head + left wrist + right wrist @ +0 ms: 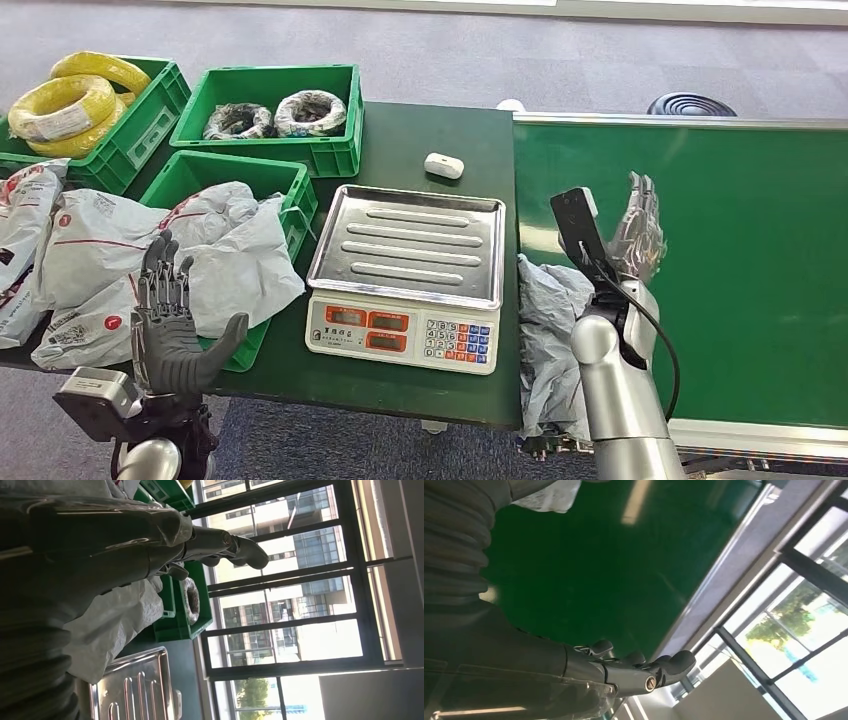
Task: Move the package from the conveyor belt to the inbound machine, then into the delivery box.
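The left hand (pixel 172 325) stands upright at the near left of the worktop (pixel 420 150), palm showing, fingers spread, holding nothing. The grey package (pixel 548 340) lies crumpled at the conveyor belt (pixel 740 260) left edge, just right of the scale (pixel 408 275), its long axis running from far to near. The right hand (pixel 636 225) is raised over the belt beside it, fingers extended and apart, empty

At the far left we see a green crate (pixel 150 115) holding yellow cable coils (pixel 70 105), and beside it another green crate (pixel 275 150) with two dark wire coils (pixel 275 113). A small white device (pixel 443 165) lies on the dark tabletop (pixel 440 130) beyond the scale. Through the wrist views we see large windows (pixel 300 595) with buildings outside.
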